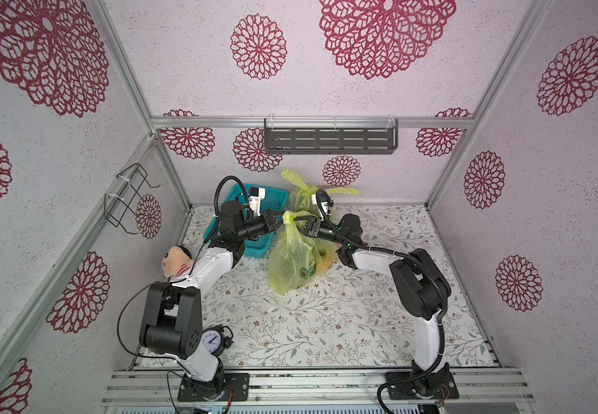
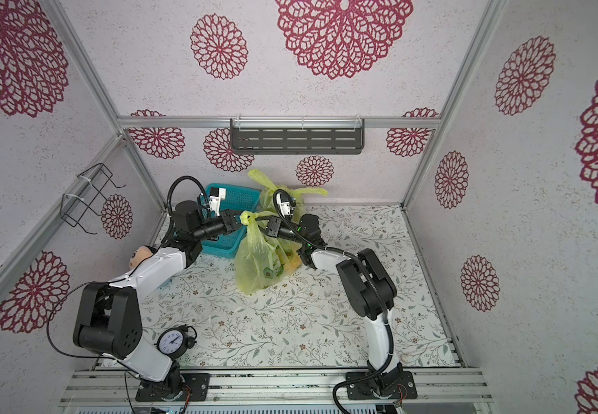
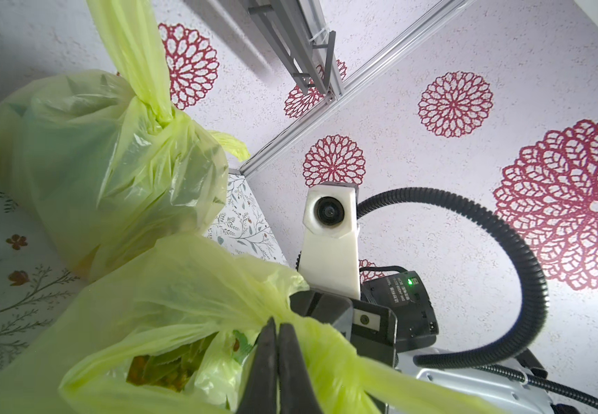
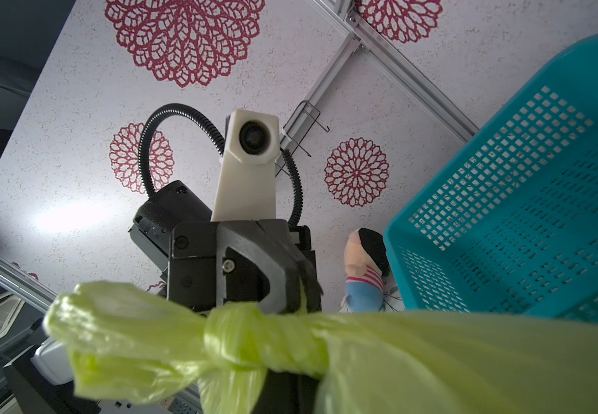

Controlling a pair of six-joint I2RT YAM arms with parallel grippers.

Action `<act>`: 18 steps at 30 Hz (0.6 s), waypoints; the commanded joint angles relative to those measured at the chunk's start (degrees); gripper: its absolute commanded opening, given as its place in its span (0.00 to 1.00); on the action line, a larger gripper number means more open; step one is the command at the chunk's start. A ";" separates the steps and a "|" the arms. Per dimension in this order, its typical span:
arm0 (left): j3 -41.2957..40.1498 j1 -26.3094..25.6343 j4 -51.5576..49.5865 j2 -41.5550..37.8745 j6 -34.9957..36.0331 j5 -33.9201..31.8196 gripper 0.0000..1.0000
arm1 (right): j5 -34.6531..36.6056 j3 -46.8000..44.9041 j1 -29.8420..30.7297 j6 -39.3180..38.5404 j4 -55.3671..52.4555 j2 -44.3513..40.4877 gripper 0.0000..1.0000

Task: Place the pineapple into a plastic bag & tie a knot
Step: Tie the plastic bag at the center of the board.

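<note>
So, left hand and right hand both clamp the knotted neck of the front bag, pineapple inside, on the bench. One second bag behind, one basket beside, one doll, one clock.

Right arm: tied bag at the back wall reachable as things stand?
Likely not yet. The back bag sits close beyond the right gripper, but that gripper is shut on the front bag at its tied top, so it must let go first.

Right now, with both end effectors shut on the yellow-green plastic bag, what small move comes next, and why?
Probably open the right end effector briefly to take a new grip: both pinch the yellow-green plastic bag beside its knot, which may need tightening.
</note>
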 commanded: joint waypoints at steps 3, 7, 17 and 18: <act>-0.69 0.61 -1.04 -4.17 2.28 -1.32 0.00 | 1.39 -3.25 -1.29 -2.53 2.01 -4.26 0.15; -0.16 1.26 -5.91 -6.65 5.55 -2.25 0.00 | 4.22 -10.28 -3.38 -6.13 -1.12 -10.32 0.29; 1.48 1.38 -11.37 -10.38 8.45 -2.43 0.00 | 12.37 -14.37 -4.76 -23.72 -36.09 -26.18 0.49; 1.60 1.38 -11.52 -10.59 8.53 -2.34 0.00 | 13.76 -13.57 -4.66 -25.47 -40.71 -27.50 0.49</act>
